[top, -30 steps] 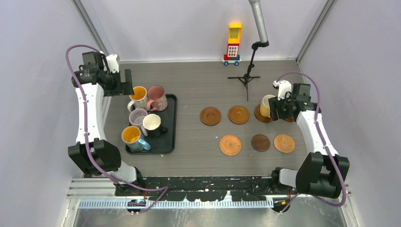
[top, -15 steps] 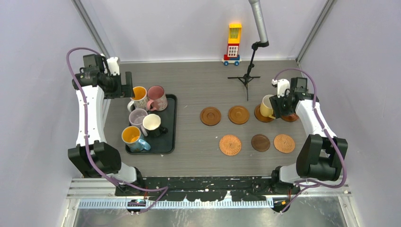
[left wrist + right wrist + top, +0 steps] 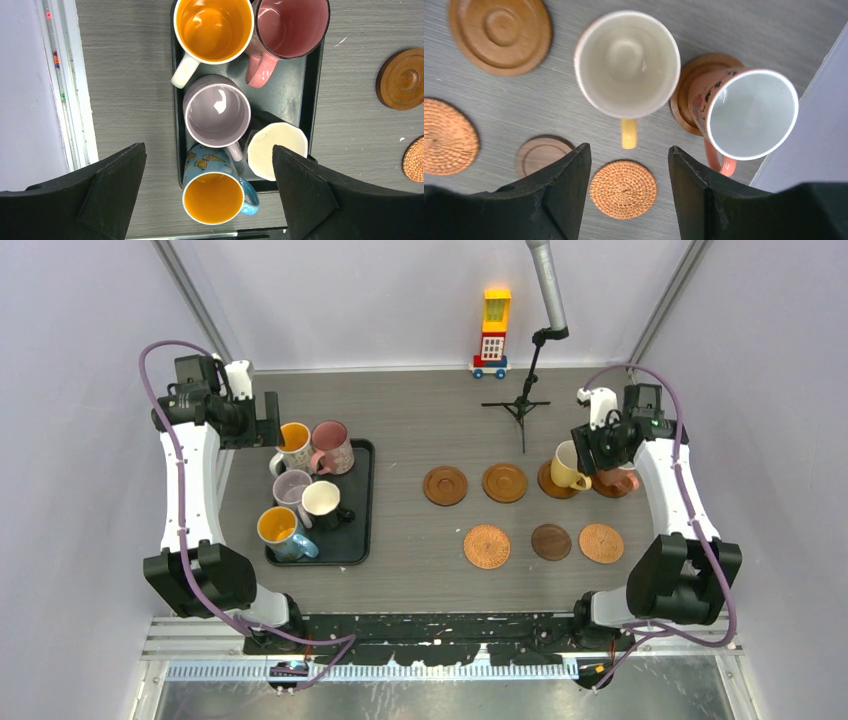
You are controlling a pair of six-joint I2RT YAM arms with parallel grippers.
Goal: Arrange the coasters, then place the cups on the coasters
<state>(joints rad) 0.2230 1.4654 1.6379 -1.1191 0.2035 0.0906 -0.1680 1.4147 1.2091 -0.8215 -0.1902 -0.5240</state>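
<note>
The left gripper (image 3: 208, 152), jaws wide apart and empty, hangs above the lilac cup (image 3: 216, 110) on the black tray (image 3: 313, 75) by the left edge of the table (image 3: 400, 410), so this arm is nearer, while the right gripper (image 3: 629, 150), also parted and empty, hovers over the yellow cup (image 3: 626, 62).

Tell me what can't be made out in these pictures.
Coaster under the yellow mug: right wrist view, the mug covers it.
Patterned pink mug: top view, the right arm hides part.
Black mug: left wrist view, a finger of the left end effector overlaps its edge.
</note>
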